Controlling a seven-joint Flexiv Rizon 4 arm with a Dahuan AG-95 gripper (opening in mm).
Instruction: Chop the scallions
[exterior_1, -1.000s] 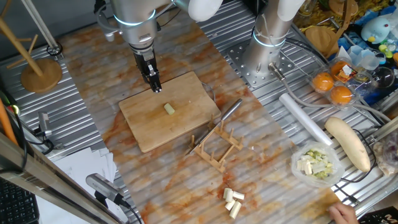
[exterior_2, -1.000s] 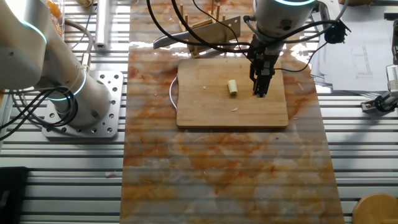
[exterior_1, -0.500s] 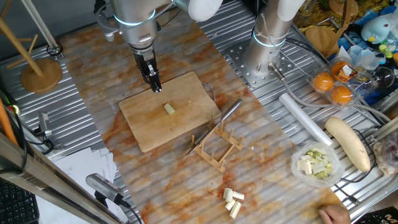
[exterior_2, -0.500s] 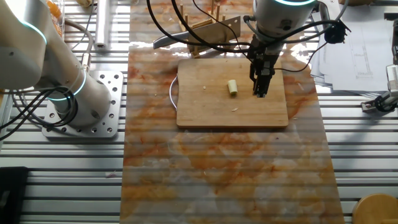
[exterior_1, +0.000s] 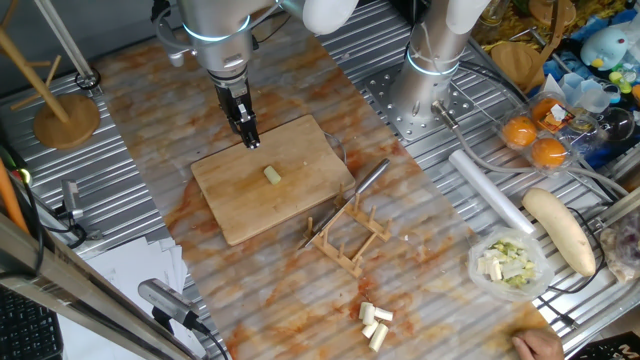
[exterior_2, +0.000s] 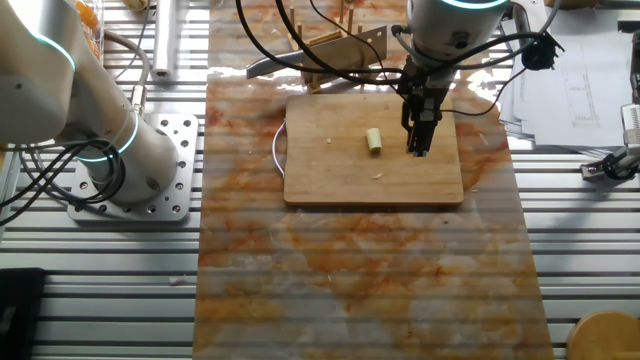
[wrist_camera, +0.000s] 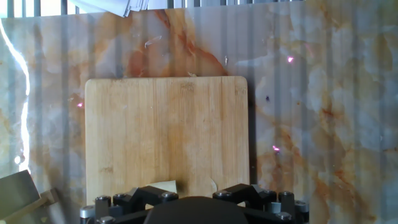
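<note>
A short pale scallion stub (exterior_1: 272, 176) lies near the middle of the wooden cutting board (exterior_1: 235, 205). In the other fixed view the scallion stub (exterior_2: 374, 140) is just left of my gripper (exterior_2: 418, 148). My gripper (exterior_1: 250, 138) hangs over the board's far edge with its fingers together and nothing between them. From the hand view I see the board (wrist_camera: 168, 124) below me. The stub (wrist_camera: 160, 186) peeks out there from behind the hand's black housing (wrist_camera: 193, 210). The fingertips do not show in that view.
A knife (exterior_1: 365, 185) rests on a wooden rack (exterior_1: 350, 235) beside the board. Cut pale pieces (exterior_1: 373, 322) lie on the mat. A bowl of cuttings (exterior_1: 510, 265), a long cream root vegetable (exterior_1: 560, 230) and oranges (exterior_1: 535, 140) sit right. A second arm's base (exterior_2: 110, 150) stands nearby.
</note>
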